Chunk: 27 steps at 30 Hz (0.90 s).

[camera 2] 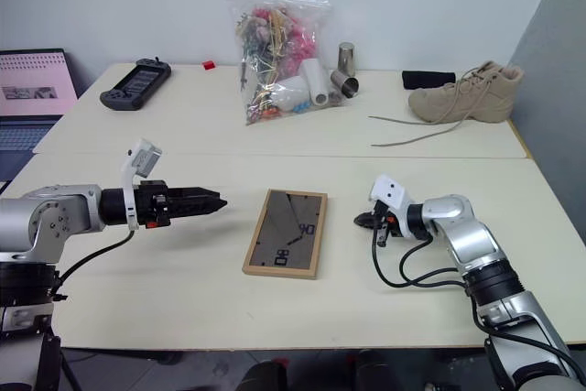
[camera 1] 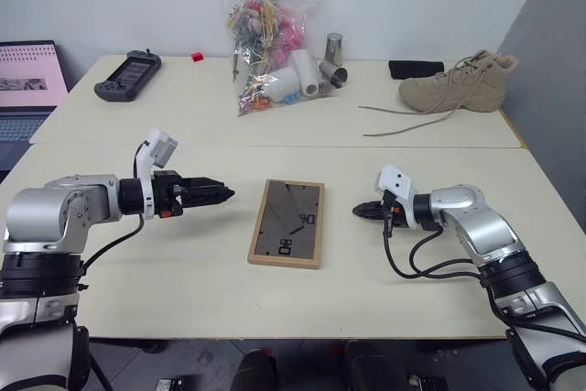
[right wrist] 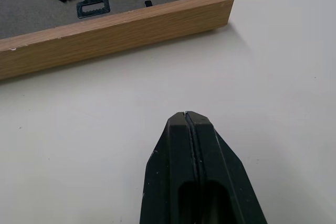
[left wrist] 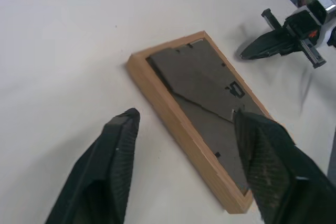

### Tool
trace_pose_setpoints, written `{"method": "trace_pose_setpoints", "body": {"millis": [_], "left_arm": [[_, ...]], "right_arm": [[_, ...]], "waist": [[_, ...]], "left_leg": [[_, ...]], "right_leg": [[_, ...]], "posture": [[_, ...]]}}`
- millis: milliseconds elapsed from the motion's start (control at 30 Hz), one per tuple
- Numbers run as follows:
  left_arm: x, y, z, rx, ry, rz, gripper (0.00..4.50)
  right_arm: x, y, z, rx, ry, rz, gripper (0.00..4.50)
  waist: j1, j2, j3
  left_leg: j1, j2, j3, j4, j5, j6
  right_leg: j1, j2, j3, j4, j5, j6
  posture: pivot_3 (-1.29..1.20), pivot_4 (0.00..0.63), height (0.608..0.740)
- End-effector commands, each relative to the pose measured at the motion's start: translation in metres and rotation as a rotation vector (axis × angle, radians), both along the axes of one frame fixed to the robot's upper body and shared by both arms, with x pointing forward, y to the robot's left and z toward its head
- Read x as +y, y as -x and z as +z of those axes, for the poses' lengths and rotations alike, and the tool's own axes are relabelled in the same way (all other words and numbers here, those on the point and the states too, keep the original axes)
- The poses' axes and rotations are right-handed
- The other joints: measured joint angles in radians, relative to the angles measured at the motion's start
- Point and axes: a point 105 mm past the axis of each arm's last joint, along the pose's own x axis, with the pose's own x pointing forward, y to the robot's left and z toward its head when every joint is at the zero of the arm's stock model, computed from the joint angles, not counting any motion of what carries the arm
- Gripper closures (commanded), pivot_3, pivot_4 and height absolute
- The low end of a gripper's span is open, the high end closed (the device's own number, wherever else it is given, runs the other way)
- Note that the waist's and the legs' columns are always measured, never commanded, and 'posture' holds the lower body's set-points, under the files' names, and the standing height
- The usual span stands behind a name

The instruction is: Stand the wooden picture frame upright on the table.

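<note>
I see the wooden picture frame [camera 1: 287, 222] lying flat, back up, near the middle of the table [camera 1: 183, 281] toward its near edge (stand flap seemingly folded in), so I judge it needs lifting by an edge. My left gripper [camera 1: 222, 193] hovers released just beside its left long edge, and my right gripper [camera 1: 359, 211] sits clenched and empty beside its right edge, neither touching.
</note>
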Motion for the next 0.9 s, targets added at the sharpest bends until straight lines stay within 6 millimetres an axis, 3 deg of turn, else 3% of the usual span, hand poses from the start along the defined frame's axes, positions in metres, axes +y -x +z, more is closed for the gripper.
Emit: {"method": "trace_pose_setpoints", "body": {"millis": [33, 133, 333, 633, 900], "left_arm": [[-0.001, 0.010, 0.000, 0.086, 0.059, -0.037, 0.62], [-0.007, 0.013, -0.009, 0.152, 0.108, -0.035, 0.03], [-0.023, 0.018, -0.021, 0.247, 0.178, -0.060, 0.03], [-0.041, 0.017, -0.066, 0.503, 0.102, -0.063, 0.03], [-0.068, 0.023, -0.061, 0.510, 0.160, -0.185, 0.03]], "right_arm": [[0.000, 0.000, 0.011, -0.042, -0.018, -0.003, 4.50], [0.005, 0.004, 0.009, -0.027, -0.033, 0.001, 4.50], [0.019, 0.015, 0.008, -0.008, -0.069, 0.029, 4.50], [0.044, 0.028, 0.003, 0.018, -0.087, 0.075, 4.50], [0.071, 0.030, 0.001, 0.021, -0.103, 0.108, 4.50]], "waist": [[0.000, 0.000, 0.000], [0.001, 0.000, 0.000], [0.001, 0.000, 0.000], [0.005, 0.000, 0.000], [0.009, 0.001, -0.001]], "left_leg": [[0.000, 0.000, 0.000, 0.000, 0.000, 0.000], [0.000, 0.000, 0.000, 0.000, 0.000, 0.000], [0.000, 0.000, 0.000, 0.000, 0.000, 0.000], [0.000, 0.000, 0.000, 0.000, 0.000, 0.000], [0.001, -0.001, 0.000, 0.001, 0.000, 0.000]], "right_leg": [[0.000, 0.000, 0.000, 0.000, 0.000, 0.000], [0.000, 0.000, 0.000, 0.000, 0.000, 0.000], [0.000, 0.000, 0.000, 0.001, 0.000, 0.000], [0.000, 0.000, 0.000, 0.001, 0.000, 0.000], [0.001, -0.001, 0.000, 0.001, 0.000, 0.000]], "posture": [[0.00, 0.150, 0.740], [0.00, 0.150, 0.740], [0.00, 0.150, 0.740], [0.00, 0.150, 0.740], [0.00, 0.150, 0.740]]}}
